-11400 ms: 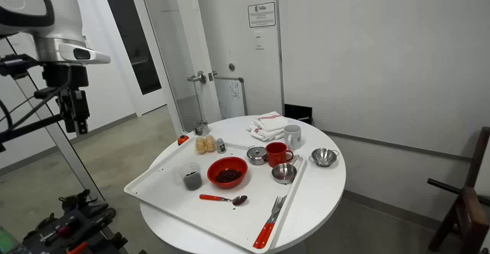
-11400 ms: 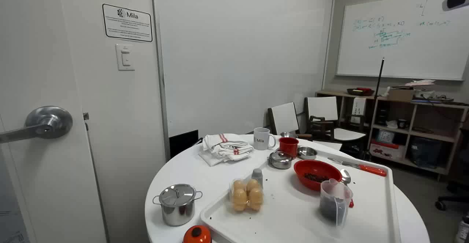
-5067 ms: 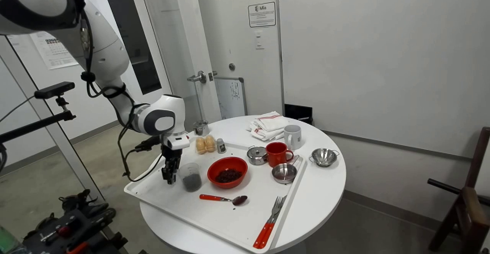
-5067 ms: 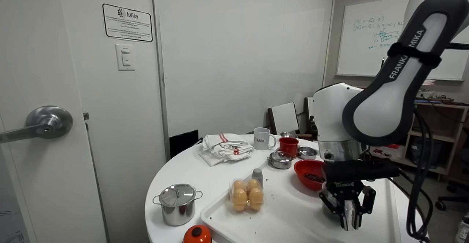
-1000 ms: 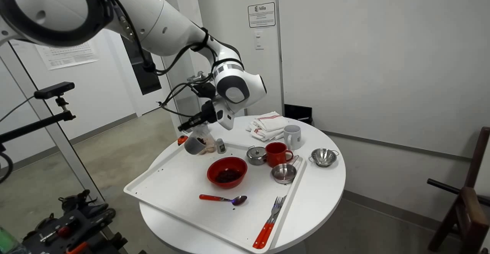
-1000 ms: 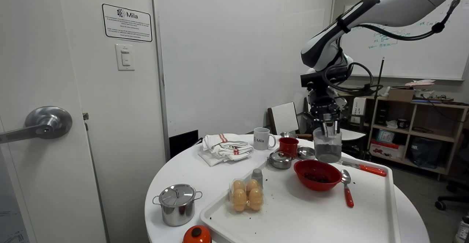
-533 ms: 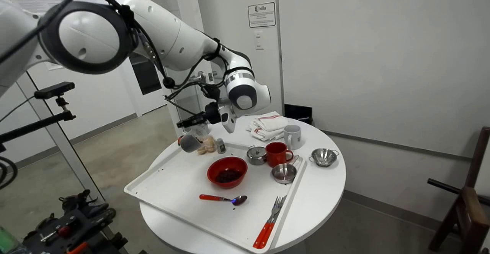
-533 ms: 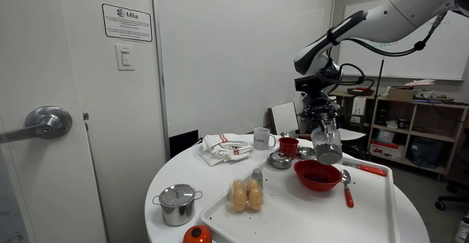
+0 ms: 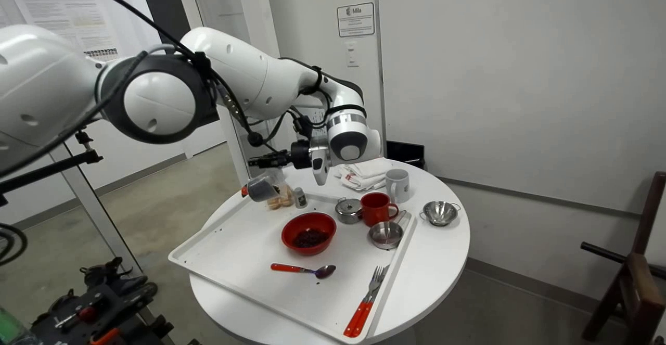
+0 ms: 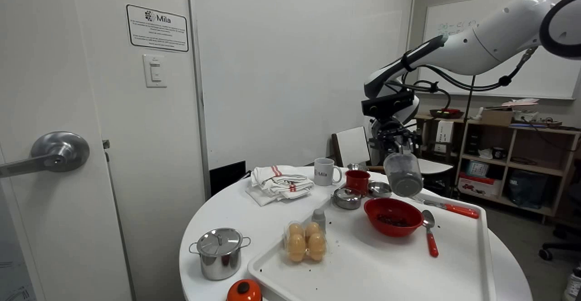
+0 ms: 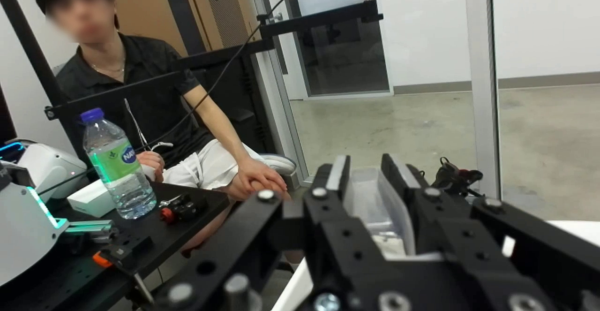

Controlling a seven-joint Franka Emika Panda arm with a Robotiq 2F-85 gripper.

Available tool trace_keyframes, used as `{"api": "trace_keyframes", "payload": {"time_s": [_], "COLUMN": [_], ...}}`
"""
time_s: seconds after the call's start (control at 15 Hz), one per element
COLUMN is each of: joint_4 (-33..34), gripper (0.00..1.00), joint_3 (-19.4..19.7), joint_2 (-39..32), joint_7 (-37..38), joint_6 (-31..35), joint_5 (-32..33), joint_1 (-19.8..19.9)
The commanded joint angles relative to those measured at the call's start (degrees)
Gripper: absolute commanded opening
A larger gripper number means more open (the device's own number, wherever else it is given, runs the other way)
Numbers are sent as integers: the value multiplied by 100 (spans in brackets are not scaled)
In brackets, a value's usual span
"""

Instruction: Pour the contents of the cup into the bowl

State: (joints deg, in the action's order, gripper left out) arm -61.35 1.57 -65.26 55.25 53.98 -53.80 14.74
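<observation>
The cup point(image 9: 263, 188), clear plastic with a grey lower part, hangs in the air in both exterior views. It lies tilted, its base low toward the left and its mouth turned to the right in an exterior view. My gripper point(image 11: 365, 165) is shut on it, with clear plastic between the two pads; which part of the cup this is I cannot tell for sure. Dark bits show near the cup's mouth. The red bowl point(image 9: 296, 225) stands on the tray with dark grains in it. In an exterior view the cup point(image 10: 403, 174) appears above the bowl's right rim.
The bowl stands on a white tray point(image 9: 229, 262). Around it are a spoon point(image 10: 429, 233), a red mug point(image 9: 374, 209), a lidded pan point(image 9: 347, 211), a grey shaker point(image 10: 318, 219) and an egg carton point(image 10: 306, 244). A person point(image 11: 140, 81) sits beyond the gripper.
Earlier the cup stood upright on the tray beside the bowl; my gripper took hold and lifted it. Within the last second it has tilted further and risen slightly, while the arm's elbow came lower.
</observation>
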Motion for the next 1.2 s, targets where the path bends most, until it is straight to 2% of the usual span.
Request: {"api": "trace_keyframes", "payload": {"time_s": [0.0,0.47,1.13], "joint_4": [929,1686,2358], "gripper": [9,8,8], "joint_3": [-130,-481,-901], "joint_2": [-661,-1318,-1840], "joint_7": [413,915,1328], "joint_6": [-659,-1112,-1384], "joint_5": [-435,-931,-1188], "joint_1": [195,429,645]}}
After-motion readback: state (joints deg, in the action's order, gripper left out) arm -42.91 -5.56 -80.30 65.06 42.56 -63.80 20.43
